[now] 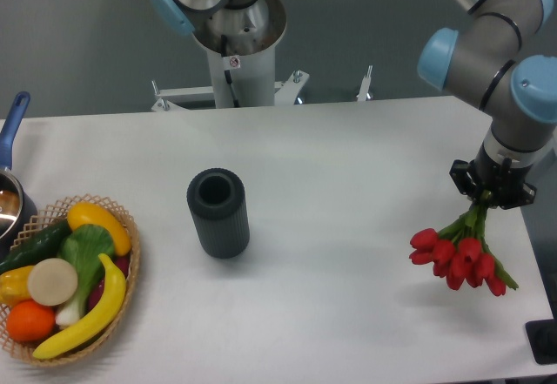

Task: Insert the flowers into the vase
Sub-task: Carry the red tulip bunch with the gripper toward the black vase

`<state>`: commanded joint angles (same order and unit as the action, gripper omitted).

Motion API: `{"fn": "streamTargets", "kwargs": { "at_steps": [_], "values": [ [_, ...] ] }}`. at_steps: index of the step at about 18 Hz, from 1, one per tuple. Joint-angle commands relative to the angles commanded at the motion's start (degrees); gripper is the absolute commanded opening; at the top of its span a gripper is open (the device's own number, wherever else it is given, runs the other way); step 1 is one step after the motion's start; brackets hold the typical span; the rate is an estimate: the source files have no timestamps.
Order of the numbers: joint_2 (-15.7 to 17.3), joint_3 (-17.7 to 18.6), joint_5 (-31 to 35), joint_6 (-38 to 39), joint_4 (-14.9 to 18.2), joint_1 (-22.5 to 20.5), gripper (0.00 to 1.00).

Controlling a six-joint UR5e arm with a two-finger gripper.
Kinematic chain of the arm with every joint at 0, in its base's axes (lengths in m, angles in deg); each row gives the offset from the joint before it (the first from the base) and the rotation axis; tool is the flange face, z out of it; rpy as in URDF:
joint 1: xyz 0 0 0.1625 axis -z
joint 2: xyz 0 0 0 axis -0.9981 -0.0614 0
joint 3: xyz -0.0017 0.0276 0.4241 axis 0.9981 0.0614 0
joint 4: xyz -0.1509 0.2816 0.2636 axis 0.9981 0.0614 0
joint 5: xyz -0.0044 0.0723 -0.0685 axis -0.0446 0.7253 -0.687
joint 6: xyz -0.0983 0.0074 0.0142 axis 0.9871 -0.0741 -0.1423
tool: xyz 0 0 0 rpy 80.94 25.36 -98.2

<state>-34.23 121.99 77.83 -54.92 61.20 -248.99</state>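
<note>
The flowers (459,258), a tight bunch of red tulip buds on green stems, hang heads-down at the right side of the table. My gripper (489,194) is shut on their stems, just above the buds. The buds look to be slightly off the tabletop, near its right edge. The vase (218,212), dark grey-black with vertical ribs and a round open mouth, stands upright left of the table's centre, far to the left of the gripper.
A woven fruit basket (122,306) with bananas, an orange and vegetables sits at the front left corner. A pot with a blue handle (12,123) is at the left edge. The arm's base column (233,62) stands behind the table.
</note>
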Motion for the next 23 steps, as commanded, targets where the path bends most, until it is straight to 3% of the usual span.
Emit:
{"fn": "streamTargets", "kwargs": {
  "at_steps": [8, 18, 21, 23],
  "values": [
    [0.3, 0.3, -2.9, 1.8, -0.3, 0.2, 0.00],
    [4.7, 2.0, -27.8, 12.1, -0.2, 2.1, 0.00],
    [4.7, 3.1, -38.0, 14.6, -0.4, 3.5, 0.01],
    [4.7, 3.0, -41.0, 18.3, -0.8, 5.0, 0.00]
  ]
}}
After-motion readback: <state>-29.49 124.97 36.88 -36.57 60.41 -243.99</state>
